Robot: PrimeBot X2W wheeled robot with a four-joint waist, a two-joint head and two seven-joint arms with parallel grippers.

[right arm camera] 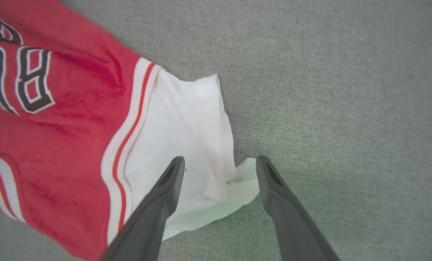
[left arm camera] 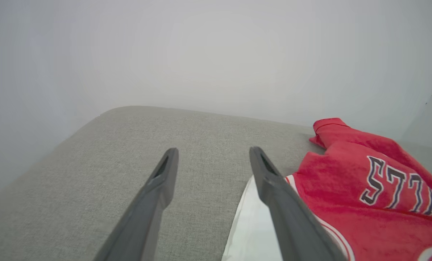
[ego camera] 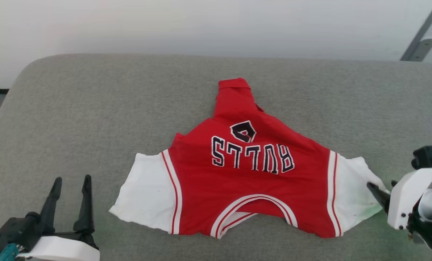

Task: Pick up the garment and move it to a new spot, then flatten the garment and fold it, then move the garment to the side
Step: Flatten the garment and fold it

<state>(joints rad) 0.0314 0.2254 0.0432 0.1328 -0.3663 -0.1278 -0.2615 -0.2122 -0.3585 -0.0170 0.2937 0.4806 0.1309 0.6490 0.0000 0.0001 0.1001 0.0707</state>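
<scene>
Grey cushion (right arm camera: 346, 90), garment (right arm camera: 67, 119) sleeve edge between open right tool (right arm camera: 219, 161) tips

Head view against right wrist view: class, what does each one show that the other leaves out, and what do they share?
Head view: the whole shirt spread out, neckline toward the robot, plus the left gripper, open and apart from the cloth. Right wrist view: a close look at the right gripper, fingers open on either side of the rumpled sleeve corner, not clamping it. Shared: the red shirt, part of its lettering, and the grey cushion beneath.
</scene>
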